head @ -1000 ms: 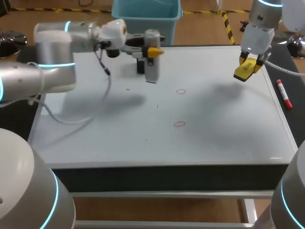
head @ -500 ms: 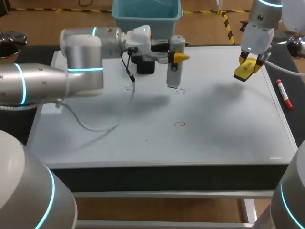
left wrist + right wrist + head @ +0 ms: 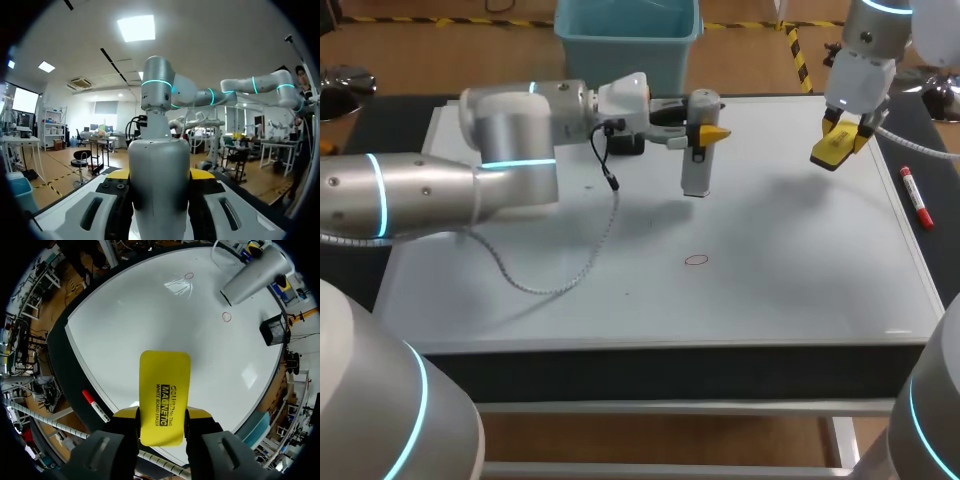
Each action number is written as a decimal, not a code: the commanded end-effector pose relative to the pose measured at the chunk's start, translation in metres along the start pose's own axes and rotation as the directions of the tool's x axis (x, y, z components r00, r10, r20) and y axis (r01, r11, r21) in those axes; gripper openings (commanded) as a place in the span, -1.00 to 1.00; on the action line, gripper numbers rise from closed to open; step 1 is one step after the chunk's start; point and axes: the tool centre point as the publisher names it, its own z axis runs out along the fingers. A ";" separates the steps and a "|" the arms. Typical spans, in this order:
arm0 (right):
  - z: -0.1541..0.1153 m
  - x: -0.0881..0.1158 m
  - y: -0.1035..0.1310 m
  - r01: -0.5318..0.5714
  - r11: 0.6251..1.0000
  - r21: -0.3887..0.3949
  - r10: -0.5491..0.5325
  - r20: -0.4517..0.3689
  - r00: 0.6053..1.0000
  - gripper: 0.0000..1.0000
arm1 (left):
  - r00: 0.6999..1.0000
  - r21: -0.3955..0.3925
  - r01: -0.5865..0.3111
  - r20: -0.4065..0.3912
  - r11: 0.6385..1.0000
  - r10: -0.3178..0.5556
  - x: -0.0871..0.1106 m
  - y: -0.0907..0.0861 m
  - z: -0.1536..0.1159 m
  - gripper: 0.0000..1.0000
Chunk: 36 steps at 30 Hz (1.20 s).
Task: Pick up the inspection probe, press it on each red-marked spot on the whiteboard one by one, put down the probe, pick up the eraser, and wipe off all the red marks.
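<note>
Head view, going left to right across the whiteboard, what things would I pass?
black box → inspection probe → yellow eraser → red marker pen

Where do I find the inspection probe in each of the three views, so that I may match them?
Head view: the inspection probe is upright above the far half of the whiteboard, held by the left gripper.
Left wrist view: it fills the middle, between that gripper's fingers.
Right wrist view: it is far across the board, beyond the eraser.
Shared landmark: the red circle away from the probe, seen in the head and right wrist views only.
</note>
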 end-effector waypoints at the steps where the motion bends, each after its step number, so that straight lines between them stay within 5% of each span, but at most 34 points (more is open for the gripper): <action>1: -0.001 0.000 -0.001 0.002 1.000 0.001 -0.002 -0.003 1.000 -1.00 | 1.000 0.009 0.003 0.001 1.000 -0.003 -0.006 0.005 0.008 -1.00; 36: -0.001 0.000 -0.001 0.002 1.000 0.001 -0.002 -0.003 1.000 -1.00 | 1.000 0.029 0.031 -0.003 0.999 -0.031 -0.033 0.039 0.015 -1.00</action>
